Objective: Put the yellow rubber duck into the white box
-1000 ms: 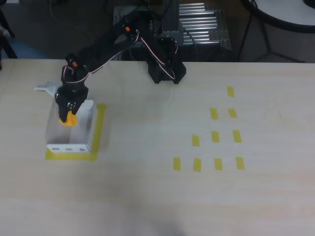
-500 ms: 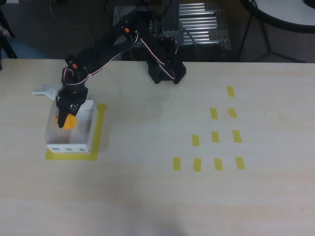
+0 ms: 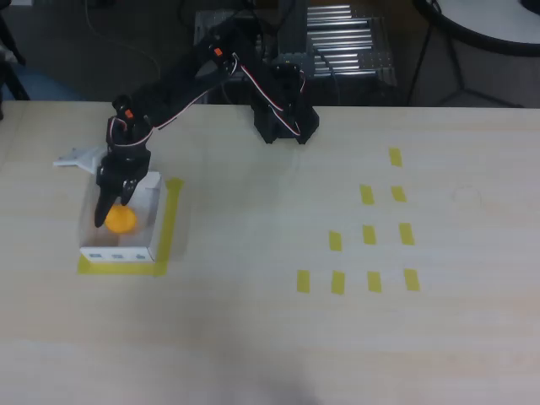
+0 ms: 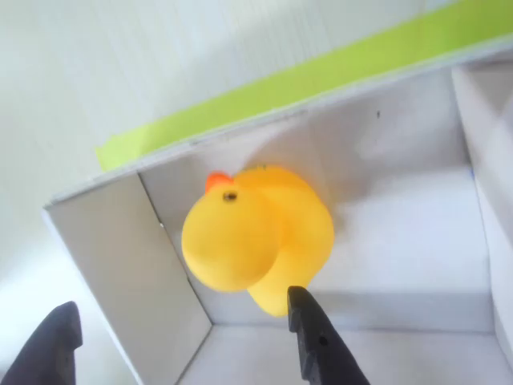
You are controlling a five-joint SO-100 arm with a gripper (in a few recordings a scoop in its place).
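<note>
The yellow rubber duck (image 3: 121,220) lies inside the white box (image 3: 118,252) at the table's left in the overhead view. My black gripper (image 3: 108,202) hangs over the box's far end, just above the duck, and it is open. In the wrist view the duck (image 4: 252,237) rests on the box floor against a side wall (image 4: 136,265), its orange beak pointing up. The two dark fingertips (image 4: 317,337) stand wide apart below it, and nothing is held in the gripper (image 4: 184,345).
Yellow tape (image 3: 169,228) outlines the box's spot. Several short yellow tape strips (image 3: 369,234) mark the right half of the table. The arm's black base (image 3: 283,118) stands at the far edge. A white flat piece (image 3: 78,157) is fixed to the gripper.
The gripper has opened and let go of the duck, which dropped from between the fingers to the box floor. The arm shifted slightly left.
</note>
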